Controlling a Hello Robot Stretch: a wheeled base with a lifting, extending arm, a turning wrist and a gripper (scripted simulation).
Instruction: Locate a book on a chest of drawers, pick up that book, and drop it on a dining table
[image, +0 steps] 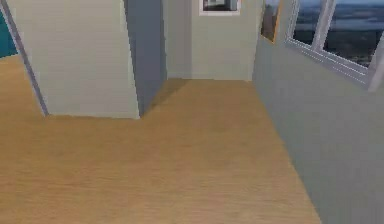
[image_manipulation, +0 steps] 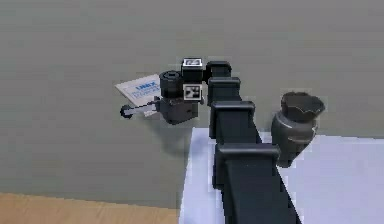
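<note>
Clearly the pincer (image_manipulation: 132, 109) holds the book (image_manipulation: 137, 91) at its far end.

My forward camera looks down across tan wooden floor (image: 170, 150) toward pale far walls (image: 80, 60). My side camera looks along the dark square arm bar (image_manipulation: 245, 165) at a close grey wall (image_manipulation: 70, 60), sharing the floor.

**Tally by kind**

One pale book (image_manipulation: 138, 91) at the tips of the jaws. Two white marker squares (image_manipulation: 192, 66) just behind the jaws. One dark vase (image_manipulation: 298, 125) well back from the jaws, standing on one white tabletop (image_manipulation: 340, 185). Two framed wall pictures (image: 220, 5). One window (image: 335, 35).
</note>
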